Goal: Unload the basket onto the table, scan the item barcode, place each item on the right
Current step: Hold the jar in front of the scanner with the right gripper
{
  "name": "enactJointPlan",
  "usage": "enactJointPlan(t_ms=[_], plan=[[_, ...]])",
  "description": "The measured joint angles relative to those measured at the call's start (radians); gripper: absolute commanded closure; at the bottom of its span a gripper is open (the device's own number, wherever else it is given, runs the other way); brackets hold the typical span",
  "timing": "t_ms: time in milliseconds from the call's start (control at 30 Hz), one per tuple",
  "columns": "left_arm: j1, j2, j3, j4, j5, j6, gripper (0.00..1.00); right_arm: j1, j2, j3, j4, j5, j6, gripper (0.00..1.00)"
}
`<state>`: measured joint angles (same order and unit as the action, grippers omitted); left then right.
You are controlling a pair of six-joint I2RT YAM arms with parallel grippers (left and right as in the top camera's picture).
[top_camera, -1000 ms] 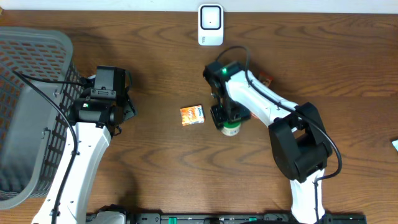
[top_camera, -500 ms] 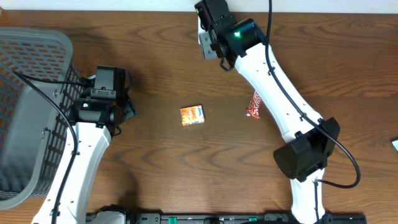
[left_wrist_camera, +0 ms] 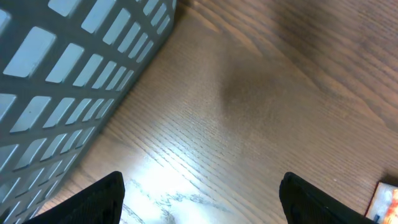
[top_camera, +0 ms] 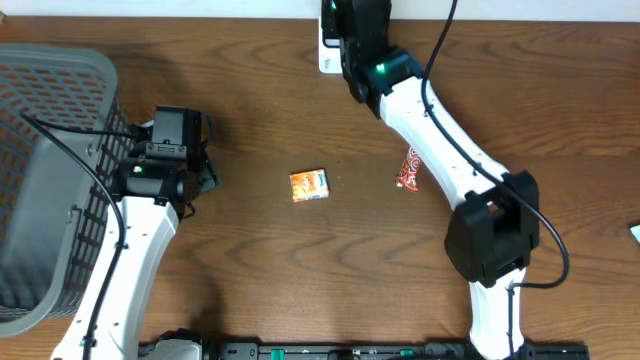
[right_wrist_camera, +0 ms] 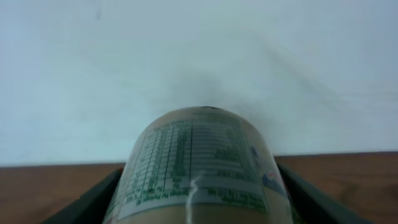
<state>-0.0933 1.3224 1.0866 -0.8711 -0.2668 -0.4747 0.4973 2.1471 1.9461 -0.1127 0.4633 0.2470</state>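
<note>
At the far edge of the worktop (top_camera: 260, 260), the right end effector (right_wrist_camera: 199, 208) is clenched around a bottle (right_wrist_camera: 196, 165), its two dark fingers pressing the bottle's sides. The bottle's printed label, with a table of fine green text, faces the wrist camera, and a pale wall fills the view behind it. From overhead, this end effector sits over the white scanner (top_camera: 327, 62), covering most of it; the bottle itself is hidden there under the arm.

The left end effector (left_wrist_camera: 205, 205) is released, its fingers spread wide above bare wood with nothing between them. It hovers just beside the grey basket (top_camera: 50, 150) on the left.

An orange packet (top_camera: 309, 185) lies mid-worktop between the arms, and a red wrapper (top_camera: 409, 168) lies partly under the right arm.
</note>
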Motion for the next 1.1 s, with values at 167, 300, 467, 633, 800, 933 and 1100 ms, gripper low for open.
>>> enactJointPlan(t_ms=[167, 300, 467, 633, 800, 933, 1100], plan=[[0.0, 0.0, 0.0, 0.0, 0.0, 0.0, 0.2, -0.023, 0.06, -0.079, 0.246, 0.008, -0.051, 0.64], [0.0, 0.0, 0.0, 0.0, 0.0, 0.0, 0.2, -0.032, 0.142, -0.083, 0.37, 0.0, -0.108, 0.62], [0.0, 0.0, 0.0, 0.0, 0.0, 0.0, 0.2, -0.032, 0.256, -0.085, 0.511, -0.025, -0.18, 0.62], [0.0, 0.0, 0.0, 0.0, 0.0, 0.0, 0.2, -0.032, 0.338, -0.089, 0.586, -0.035, -0.207, 0.56], [0.0, 0.0, 0.0, 0.0, 0.0, 0.0, 0.2, -0.032, 0.381, -0.09, 0.633, -0.049, -0.213, 0.55], [0.0, 0.0, 0.0, 0.0, 0.0, 0.0, 0.2, -0.032, 0.382, -0.09, 0.652, -0.069, -0.215, 0.55], [0.0, 0.0, 0.0, 0.0, 0.0, 0.0, 0.2, -0.032, 0.382, -0.09, 0.652, -0.075, -0.215, 0.54]])
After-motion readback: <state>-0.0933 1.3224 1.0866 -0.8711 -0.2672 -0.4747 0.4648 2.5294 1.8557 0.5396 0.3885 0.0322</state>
